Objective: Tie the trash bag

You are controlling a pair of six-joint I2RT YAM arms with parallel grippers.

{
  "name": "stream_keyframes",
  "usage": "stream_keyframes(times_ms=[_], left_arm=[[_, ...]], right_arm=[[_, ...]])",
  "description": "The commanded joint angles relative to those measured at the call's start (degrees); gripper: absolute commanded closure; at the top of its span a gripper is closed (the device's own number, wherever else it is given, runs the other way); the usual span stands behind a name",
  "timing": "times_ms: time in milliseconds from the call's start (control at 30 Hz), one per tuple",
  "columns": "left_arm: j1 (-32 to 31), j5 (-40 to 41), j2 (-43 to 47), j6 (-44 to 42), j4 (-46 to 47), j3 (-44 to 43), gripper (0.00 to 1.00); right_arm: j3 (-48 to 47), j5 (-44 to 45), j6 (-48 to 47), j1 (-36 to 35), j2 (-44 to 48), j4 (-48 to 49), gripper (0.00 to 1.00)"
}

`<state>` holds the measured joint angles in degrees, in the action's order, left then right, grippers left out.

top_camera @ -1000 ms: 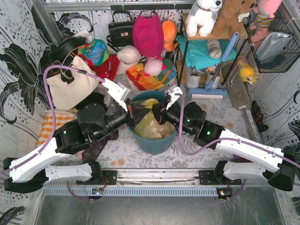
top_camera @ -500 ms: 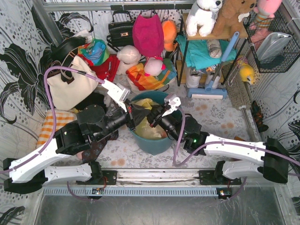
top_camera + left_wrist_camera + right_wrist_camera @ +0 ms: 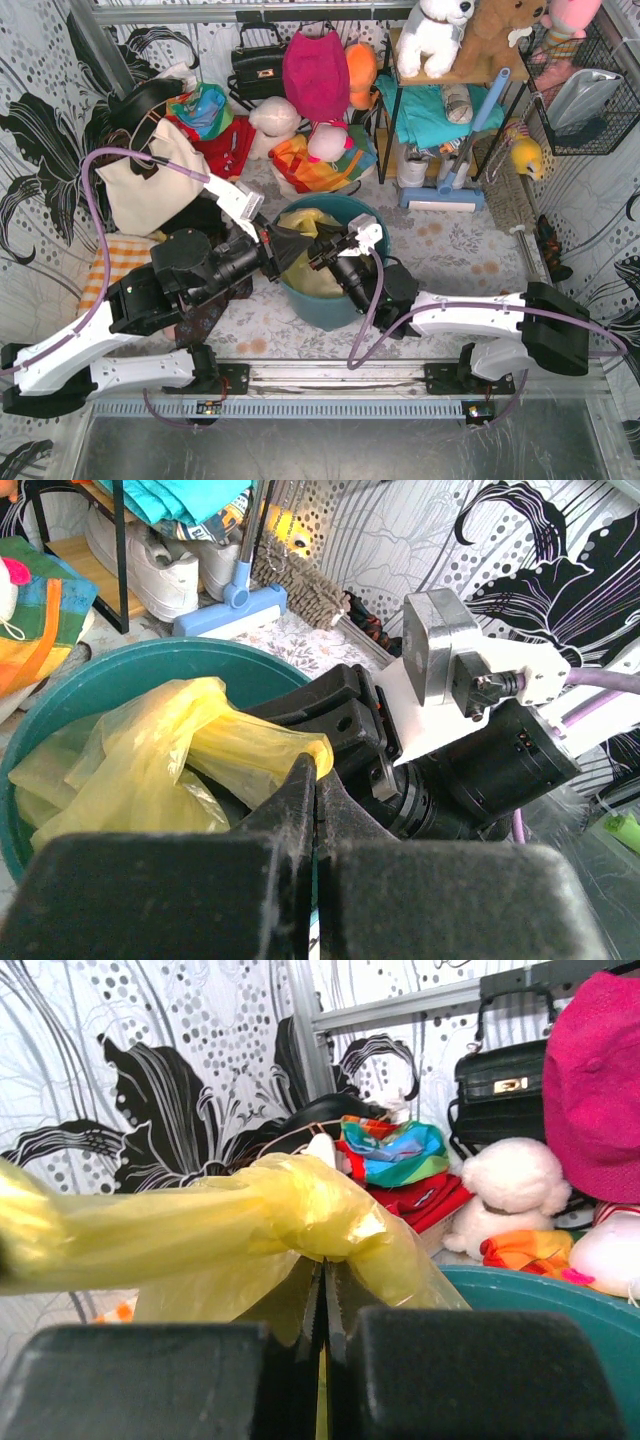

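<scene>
Yellow-green trash bag [image 3: 130, 770] inside teal bin [image 3: 130, 665]; left gripper [image 3: 312, 772], right gripper [image 3: 323, 1282] both clamped tight on bag's twisted plastic.

The jaws, pressed together, pinch the bunched trash bag [image 3: 300, 1210].

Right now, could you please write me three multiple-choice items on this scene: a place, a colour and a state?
1. Where is the trash bag? A on the shelf; B in the teal bin; C on the floor.
2. What colour is it? A black; B white; C yellow.
3. The right gripper is: A shut on bag plastic; B wide open; C out of view.
Answers: B, the bin's rim rings it; C, yellow film shows; A, it pinches a yellow fold.
</scene>
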<state>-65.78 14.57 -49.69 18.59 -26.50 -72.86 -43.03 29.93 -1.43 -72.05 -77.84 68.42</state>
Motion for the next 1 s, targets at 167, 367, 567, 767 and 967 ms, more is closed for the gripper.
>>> stream_keyframes(times_ms=[167, 367, 567, 767, 967], left_arm=[[0.39, -0.68, 1.66, 1.53, 2.73, 1.74, 1.0], [0.39, -0.86, 2.58, 2.44, 2.64, 3.16, 1.0], [0.39, -0.73, 3.58, 3.24, 2.46, 4.66, 1.0], [0.39, 0.46, 5.91, 5.16, 1.45, 7.61, 1.0], [0.39, 2.07, 9.2, 7.67, 0.64, 11.66, 1.0]], right_arm=[[-2.4, 11.6, -10.6, -1.93, -5.13, 13.32, 1.0], [-4.39, 14.84, -17.73, -3.53, -9.01, 20.4, 1.0], [-6.2, 12.66, -23.15, -5.12, -12.36, 27.73, 1.0], [-5.8, 10.32, -24.03, -5.53, -12.77, 28.57, 1.0], [-4.22, 8.55, -26.13, -5.73, -11.38, 28.61, 1.0]])
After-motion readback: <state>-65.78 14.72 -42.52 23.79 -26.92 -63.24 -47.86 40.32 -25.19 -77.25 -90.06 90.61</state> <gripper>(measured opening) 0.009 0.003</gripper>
